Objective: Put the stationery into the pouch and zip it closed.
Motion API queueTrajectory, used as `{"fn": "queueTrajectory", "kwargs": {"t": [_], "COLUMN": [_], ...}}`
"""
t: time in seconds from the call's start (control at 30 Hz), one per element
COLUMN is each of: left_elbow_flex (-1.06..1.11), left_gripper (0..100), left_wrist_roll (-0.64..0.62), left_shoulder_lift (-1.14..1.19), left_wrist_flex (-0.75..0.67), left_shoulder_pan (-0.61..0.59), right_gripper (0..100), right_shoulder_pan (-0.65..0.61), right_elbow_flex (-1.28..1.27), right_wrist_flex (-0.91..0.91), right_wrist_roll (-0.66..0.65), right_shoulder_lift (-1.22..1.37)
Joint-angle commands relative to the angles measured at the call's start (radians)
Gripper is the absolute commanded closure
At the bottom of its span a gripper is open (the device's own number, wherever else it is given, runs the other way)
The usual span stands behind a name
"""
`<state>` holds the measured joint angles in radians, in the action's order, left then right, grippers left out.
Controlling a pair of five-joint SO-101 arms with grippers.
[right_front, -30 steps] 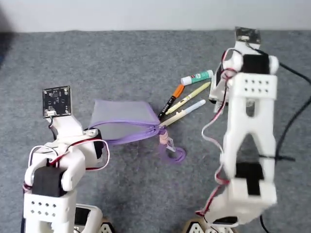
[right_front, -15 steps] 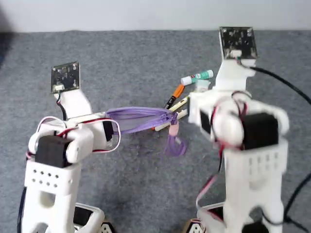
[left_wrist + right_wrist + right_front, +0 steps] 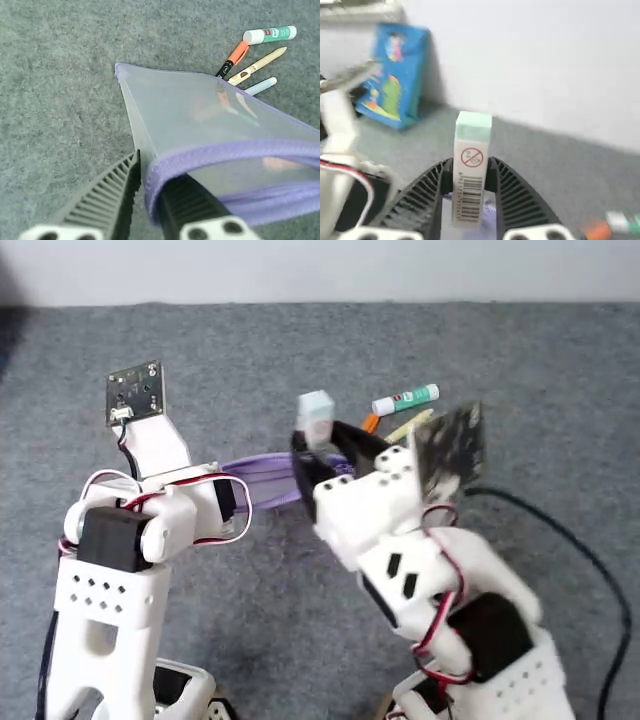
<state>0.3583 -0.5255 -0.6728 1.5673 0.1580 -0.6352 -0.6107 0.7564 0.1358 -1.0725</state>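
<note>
A translucent pouch (image 3: 200, 115) with a purple zipper edge is held up off the grey mat; my left gripper (image 3: 142, 165) is shut on its end. From above it appears as a thin purple strip (image 3: 270, 488) beside the left gripper (image 3: 240, 502). My right gripper (image 3: 470, 175) is shut on a white eraser (image 3: 471, 165) with a pale green end, upright above the pouch's other end (image 3: 316, 420). On the mat beyond lie a glue stick (image 3: 270, 34), an orange pen (image 3: 232, 59), a beige pen (image 3: 257, 65) and a light blue pen (image 3: 261, 86).
The right arm's body (image 3: 420, 570) covers the middle of the mat and part of the pouch. A blue box (image 3: 395, 77) stands against the white wall. Open grey mat (image 3: 560, 440) stretches to the far right and far left.
The right arm has swung from the right side across to the pouch, carrying the eraser. The left arm raised the pouch's end earlier and has held it there since.
</note>
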Motion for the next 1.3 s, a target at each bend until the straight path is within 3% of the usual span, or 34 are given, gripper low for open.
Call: {"fn": "queueTrajectory", "kwargs": {"t": [0.0,0.17,0.43,0.67,0.87,1.07,1.27], "left_elbow_flex": [-0.033,-0.033,-0.033,-0.033,-0.033,-0.03,-0.03], "left_gripper": [99,99,99,99,99,99,99], "left_wrist_roll": [-0.014,-0.014,-0.014,-0.014,-0.014,-0.014,-0.014], "left_shoulder_lift": [0.008,0.008,0.012,0.012,0.014,0.014,0.014], "left_wrist_flex": [0.0,0.0,0.0,-0.023,-0.038,-0.037,-0.04], "left_shoulder_pan": [0.008,0.006,0.006,0.006,0.006,0.002,0.005], "right_gripper": [99.1,99.1,98.3,80.2,87.2,87.6,87.7], "right_shoulder_pan": [-0.05,-0.124,-0.124,-0.12,-0.12,-0.108,-0.07], "right_elbow_flex": [-0.112,-0.183,-0.311,-0.322,-0.247,-0.196,-0.224], "right_wrist_flex": [-0.196,-0.252,-0.254,-0.245,-0.217,-0.096,-0.191], "right_wrist_roll": [-0.048,-0.051,-0.072,-0.094,-0.092,-0.087,-0.089], "right_shoulder_lift": [-0.05,-0.051,-0.053,-0.061,-0.061,-0.059,0.042]}}
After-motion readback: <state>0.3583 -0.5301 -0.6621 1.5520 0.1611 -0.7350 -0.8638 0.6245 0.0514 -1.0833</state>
